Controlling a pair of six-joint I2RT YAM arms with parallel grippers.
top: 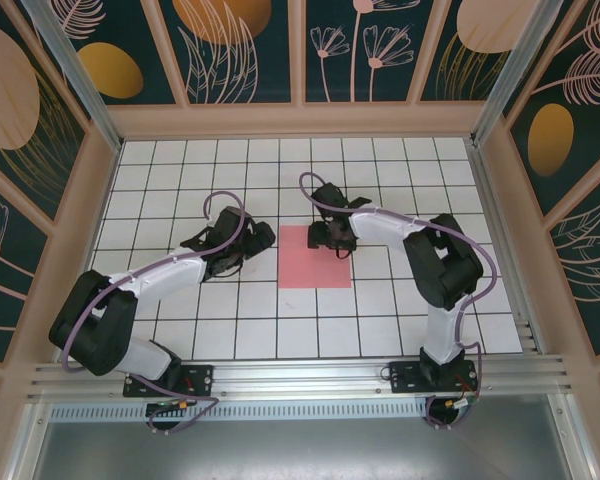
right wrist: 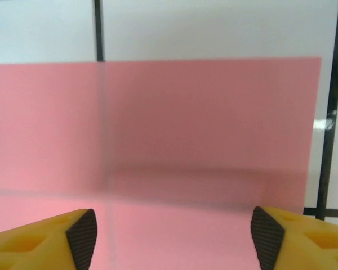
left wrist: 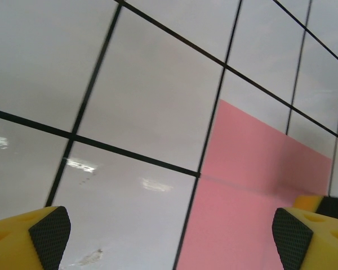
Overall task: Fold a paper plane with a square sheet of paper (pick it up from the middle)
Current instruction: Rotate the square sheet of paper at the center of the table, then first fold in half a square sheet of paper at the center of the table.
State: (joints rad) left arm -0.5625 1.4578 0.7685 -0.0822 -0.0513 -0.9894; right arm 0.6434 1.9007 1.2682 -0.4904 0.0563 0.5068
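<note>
sheet (top: 305, 268) flat under right pincer (right wrist: 174, 239), beside left pincer (left wrist: 172, 236) | both agape, empty

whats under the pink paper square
The square sheet of paper lies flat on the white grid-tiled table. In the right wrist view a faint grid line seems to show through it. The tiles beneath are otherwise covered, so anything thin there is hidden.

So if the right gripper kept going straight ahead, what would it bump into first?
Most likely the pink paper, lying flat just ahead of the open right gripper; depth is unclear.
</note>
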